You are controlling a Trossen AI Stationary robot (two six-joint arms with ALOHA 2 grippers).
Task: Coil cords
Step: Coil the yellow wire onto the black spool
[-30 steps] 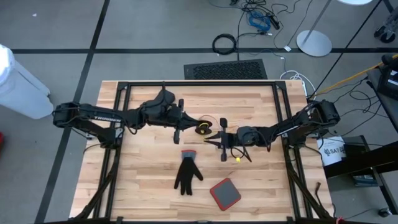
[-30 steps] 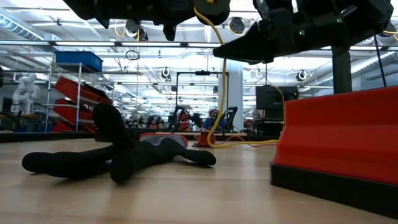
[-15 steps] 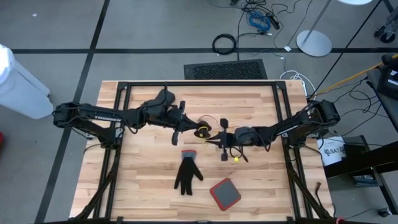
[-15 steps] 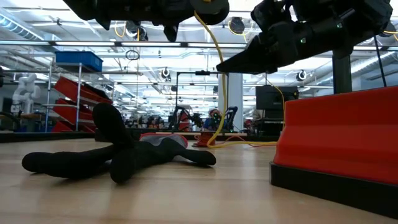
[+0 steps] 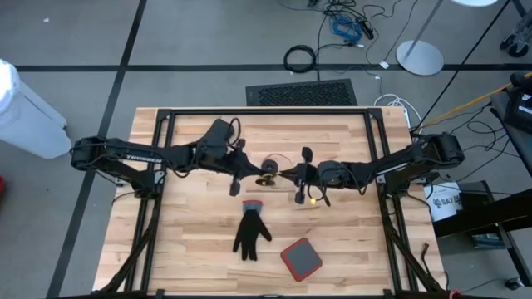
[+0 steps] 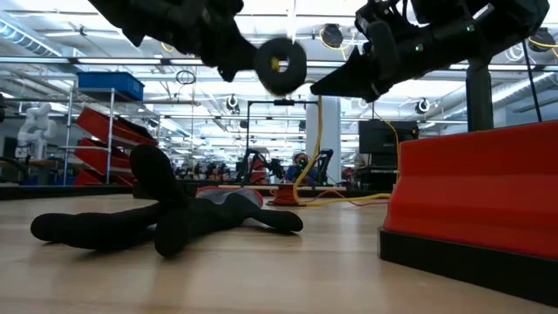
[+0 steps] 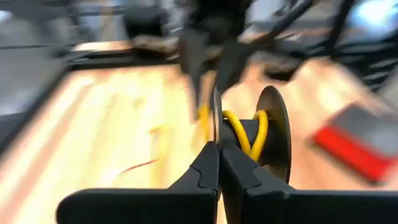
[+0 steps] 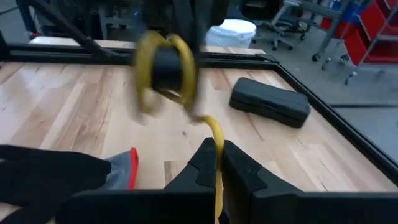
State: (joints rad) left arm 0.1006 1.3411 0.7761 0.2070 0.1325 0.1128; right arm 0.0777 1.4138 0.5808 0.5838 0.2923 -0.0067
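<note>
A small black round puck (image 5: 268,172) with yellow cord wound on it hangs above the table's middle. My left gripper (image 5: 256,172) comes from the left and is shut on it. The puck shows again in the low view (image 6: 281,63) and in the right wrist view (image 8: 166,68). The yellow cord (image 8: 211,127) runs from the puck to my right gripper (image 5: 292,174), which is shut on it. Past that gripper the cord (image 6: 315,139) drops to the table, where its slack (image 5: 312,199) lies. My left gripper pinches the rim of one thin flange of the puck (image 7: 215,121) between its two fingers. It comes nearly level from the table's left, tipped a little down. The puck is lifted clear of the table, with yellow loops (image 7: 249,134) round its hub. My right gripper pinches the yellow cord (image 8: 217,144) between its two fingers, a short way from the puck, coming nearly level from the table's right. The cord runs along the fingers. It bends up to the puck on one side and hangs to the table on the other.
A black glove (image 5: 249,233) with a red and grey cuff lies near the middle front. A red and grey case (image 5: 301,258) sits right of it, large in the low view (image 6: 475,196). A black case (image 8: 270,102) shows in the right wrist view.
My left gripper has tipped downward, so the puck has come lower and turned its face toward the near edge. My right gripper has moved toward the far edge and rolled, and the cord between it and the puck has shortened.
</note>
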